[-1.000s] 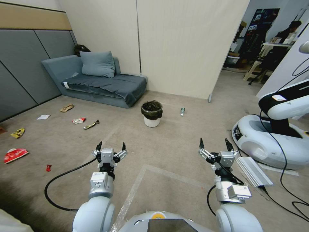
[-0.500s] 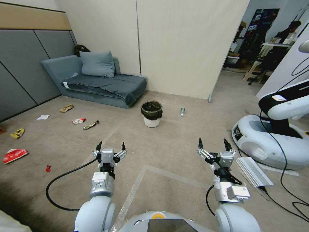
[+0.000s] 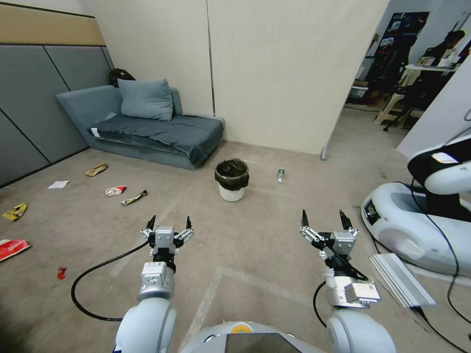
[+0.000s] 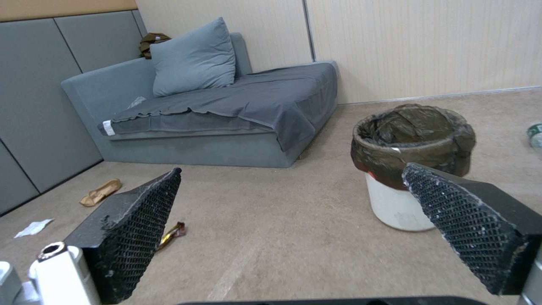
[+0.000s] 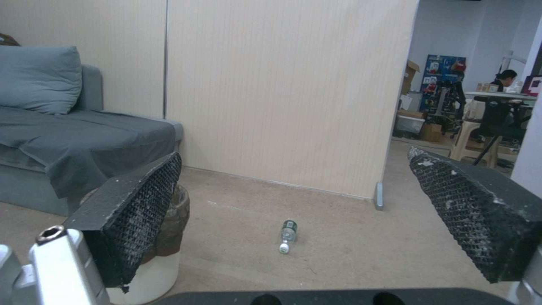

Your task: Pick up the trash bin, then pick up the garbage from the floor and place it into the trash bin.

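I see both arms held out low over the floor in front of me. The left gripper (image 3: 167, 224) has its jaws spread and holds nothing; the right gripper (image 3: 321, 220) also has its jaws spread and empty.

The trash bin (image 3: 231, 179) stands upright on the floor ahead, between the two grippers and well apart from them, near the front corner of the sofa (image 3: 147, 127). It is white with a black bag liner folded over its rim.

The head view gives me the litter on the left part of the floor: a brown paper bag (image 3: 96, 169) near the sofa base, a white scrap (image 3: 58, 185), a red-and-white packet (image 3: 114, 190), a yellow wrapper (image 3: 134, 198) beside it, another yellow wrapper (image 3: 14, 212) and a red packet (image 3: 12, 247) at the left edge.

The left wrist view shows the liner's crumpled inside, and also the brown bag and the white scrap.

The right wrist view shows best the small clear bottle (image 5: 288, 235), which lies on its side to the right of the bin. Its long axis runs toward the wall (image 5: 288, 84), the white cap pointing at me. It has a green label, but I cannot read the writing on it. I can read no brand on the packets either.

Another white robot base (image 3: 417, 225) stands at the right.
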